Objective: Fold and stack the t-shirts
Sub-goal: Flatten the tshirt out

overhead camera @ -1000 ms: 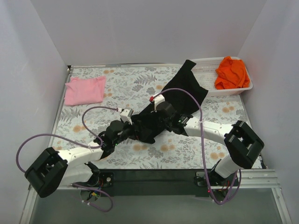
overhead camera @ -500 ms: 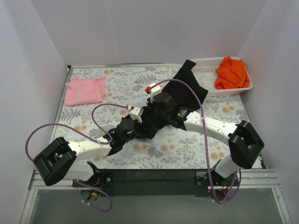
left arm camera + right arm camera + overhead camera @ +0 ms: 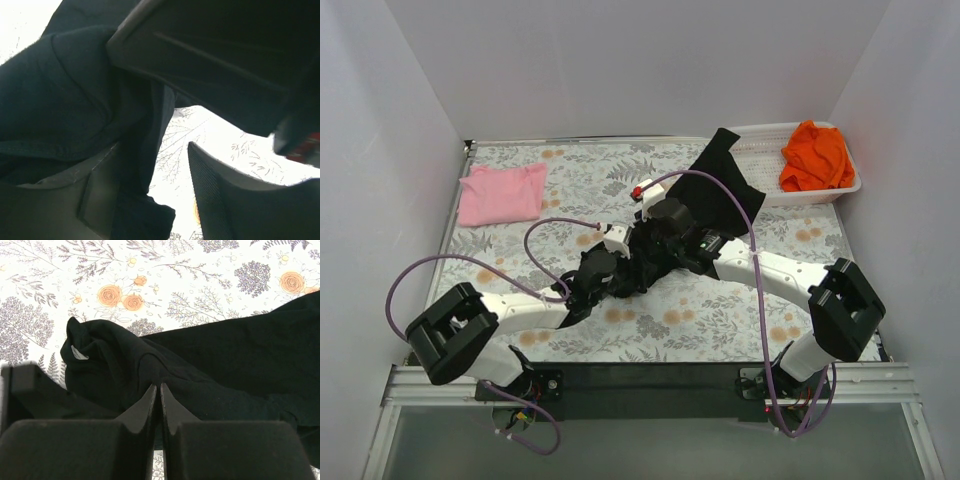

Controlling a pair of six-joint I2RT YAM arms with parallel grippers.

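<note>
We judge one done: the pink t-shirt (image 3: 501,193) looks folded, upper left. The orange t-shirt (image 3: 815,155) sits bunched in the basket (image 3: 760,150), upper right. The black t-shirt (image 3: 720,190) lies crumpled mid-frame, pinched by our right gripper (image 3: 159,390); the left gripper (image 3: 155,150) gapes beside it.

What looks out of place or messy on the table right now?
The black t-shirt lies bunched in a diagonal heap mid-table, its far end draped over the corner of the white basket. The orange t-shirt sits crumpled in that basket, unfolded. Only the pink t-shirt lies flat and neat, far left.
</note>
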